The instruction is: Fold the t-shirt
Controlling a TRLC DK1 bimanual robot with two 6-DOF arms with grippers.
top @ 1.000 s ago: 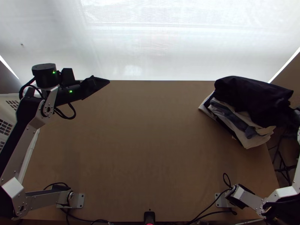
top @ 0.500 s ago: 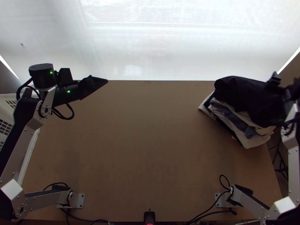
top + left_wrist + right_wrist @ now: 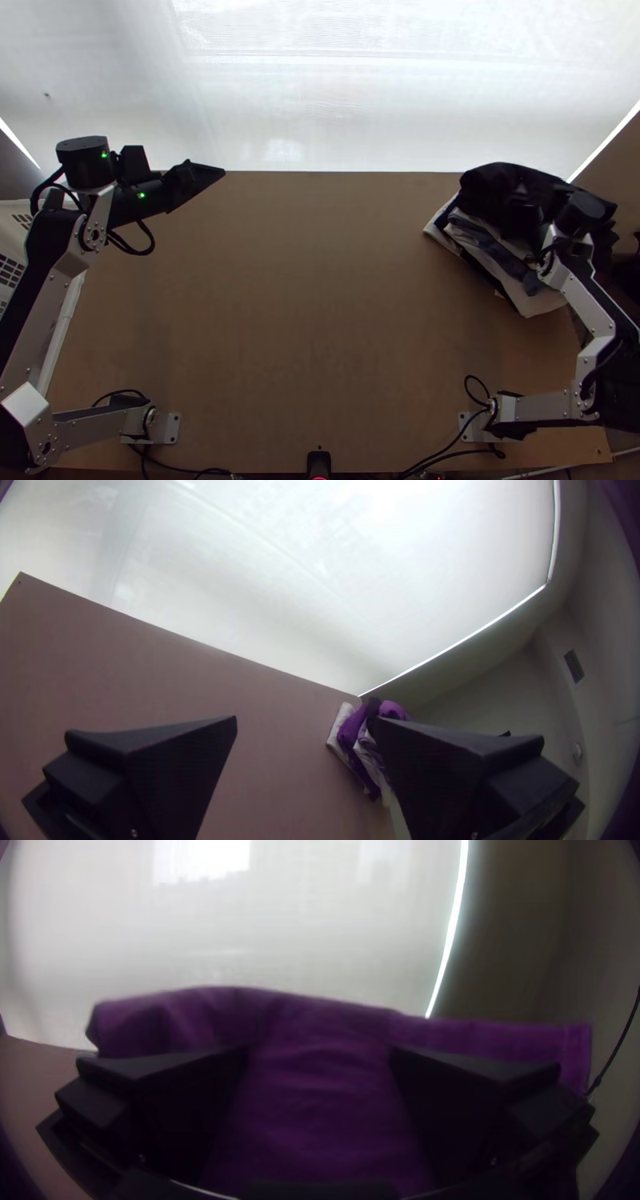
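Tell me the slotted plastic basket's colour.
The basket is white, seen best in the top view.

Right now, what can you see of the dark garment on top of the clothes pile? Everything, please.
The dark garment looks near-black from above and purple in the right wrist view. It seems to be soft, matte fabric, loosely heaped with shallow creases; a seam-like line runs near one end. It lies on paler cloths at the table's far right corner. The right gripper is over it, jaws open; whether they touch it, I cannot tell.
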